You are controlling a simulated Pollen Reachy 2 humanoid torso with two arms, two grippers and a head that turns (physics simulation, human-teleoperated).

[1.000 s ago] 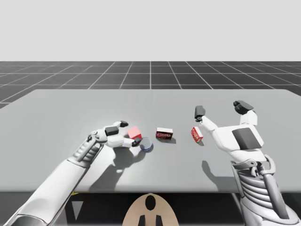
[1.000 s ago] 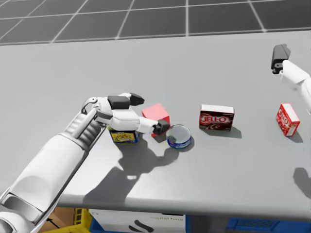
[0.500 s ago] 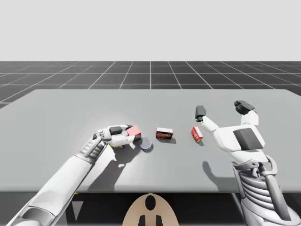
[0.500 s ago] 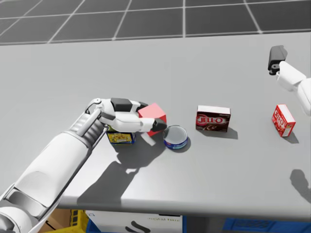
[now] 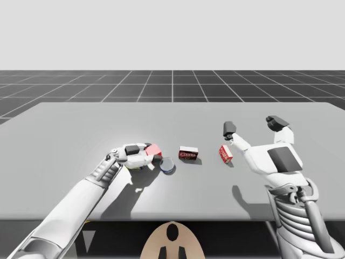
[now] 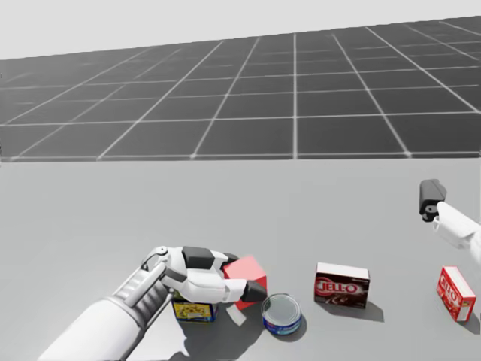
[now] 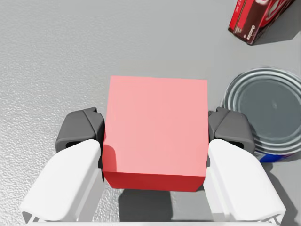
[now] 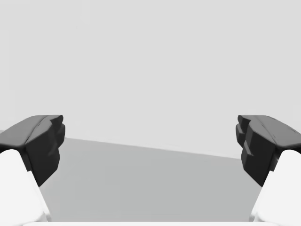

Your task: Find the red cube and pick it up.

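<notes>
The red cube [image 7: 155,129] sits between the fingers of my left gripper [image 7: 153,129], which is shut on it with both dark pads pressing its sides. It hangs a little above the grey table [image 5: 70,135], casting a shadow below. In the head view the red cube [image 6: 246,275] is held at my left gripper [image 6: 242,280], and in the high view the red cube [image 5: 153,150] shows at my left gripper [image 5: 150,152]. My right gripper [image 5: 253,125] is raised at the right, open, with nothing between its fingers [image 8: 40,141].
A blue round can [image 6: 282,313] stands just right of the cube. A yellow-and-blue can [image 6: 194,310] sits under my left hand. A dark red box [image 6: 341,284] and a small red box [image 6: 455,292] lie further right on the table.
My left gripper has shut on the red cube and lifted it slightly off the table. My head has turned upward, so the floor grid beyond the table shows now.
</notes>
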